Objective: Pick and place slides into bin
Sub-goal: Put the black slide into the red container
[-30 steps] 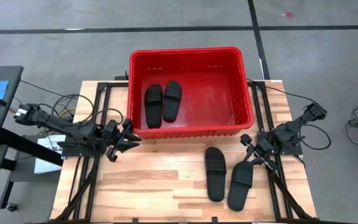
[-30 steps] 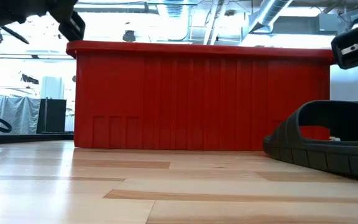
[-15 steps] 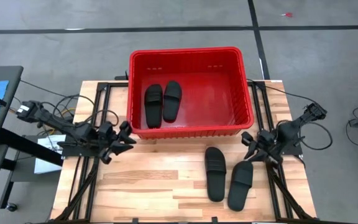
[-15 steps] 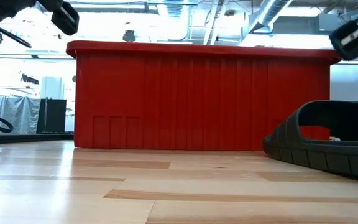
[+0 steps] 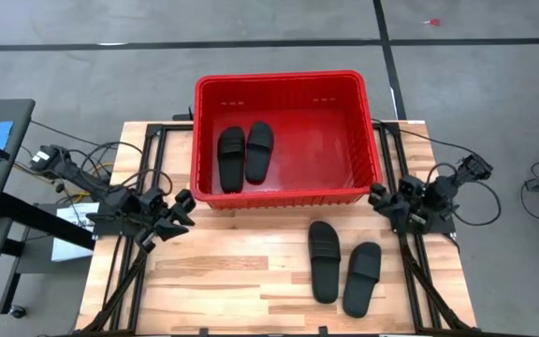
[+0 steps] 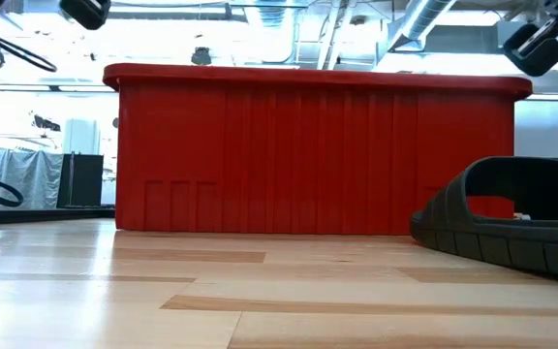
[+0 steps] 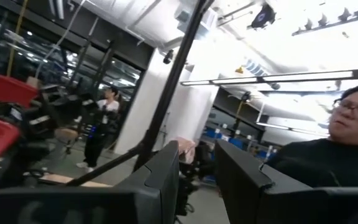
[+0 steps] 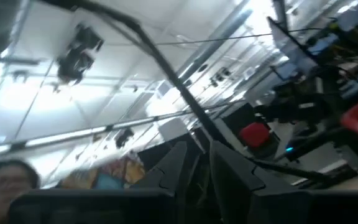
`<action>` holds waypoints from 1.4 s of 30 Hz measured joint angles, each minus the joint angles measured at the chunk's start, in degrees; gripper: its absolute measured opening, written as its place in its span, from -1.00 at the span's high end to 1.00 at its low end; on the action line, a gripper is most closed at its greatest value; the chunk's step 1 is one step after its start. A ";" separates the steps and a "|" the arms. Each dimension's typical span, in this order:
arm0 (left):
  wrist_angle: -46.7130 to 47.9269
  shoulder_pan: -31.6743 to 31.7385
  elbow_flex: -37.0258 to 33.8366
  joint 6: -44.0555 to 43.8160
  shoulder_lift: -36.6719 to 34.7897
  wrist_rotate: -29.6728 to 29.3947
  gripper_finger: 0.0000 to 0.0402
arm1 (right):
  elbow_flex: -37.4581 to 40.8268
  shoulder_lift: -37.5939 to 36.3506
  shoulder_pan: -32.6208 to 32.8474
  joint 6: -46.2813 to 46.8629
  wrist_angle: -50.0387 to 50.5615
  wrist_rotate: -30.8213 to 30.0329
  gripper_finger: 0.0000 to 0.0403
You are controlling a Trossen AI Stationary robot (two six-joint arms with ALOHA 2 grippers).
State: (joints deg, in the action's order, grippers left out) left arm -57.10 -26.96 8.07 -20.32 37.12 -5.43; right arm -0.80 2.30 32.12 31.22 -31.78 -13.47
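Slides: you have two [image 5: 243,155] lying side by side on floor of red bin [image 5: 286,80], left part. Other two [image 5: 342,263] on table [image 5: 232,281] in front of bin, right of centre, just beside each other. Left gripper [image 5: 178,212] off bin's front-left corner, fingers parted, empty. Right gripper [image 5: 383,199] off front-right corner, narrow gap between fingers, holding nothing.

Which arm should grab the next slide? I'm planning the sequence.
Probably the right: its claw hangs just beside the two slides left on the table, while the left claw sits across the table by the bin's front-left corner.
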 joint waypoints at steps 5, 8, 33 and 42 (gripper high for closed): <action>-0.74 -1.92 0.00 -1.74 -0.01 -0.06 0.53 | -1.72 2.75 0.00 1.79 -1.74 -1.36 0.69; -0.98 -3.05 0.02 -0.76 0.00 -1.46 0.53 | -4.24 5.74 0.38 1.34 -1.14 1.10 0.69; -0.42 -3.89 0.05 -0.37 0.00 -4.03 0.53 | -39.10 44.29 17.33 9.12 57.55 4.58 0.69; 0.33 -3.89 0.05 -0.35 0.00 -3.98 0.53 | -39.12 56.81 18.16 16.30 49.59 4.49 0.69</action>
State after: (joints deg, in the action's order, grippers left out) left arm -56.77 -30.85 8.12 -20.67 37.12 -9.41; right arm -39.92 59.12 50.28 47.52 17.81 -8.98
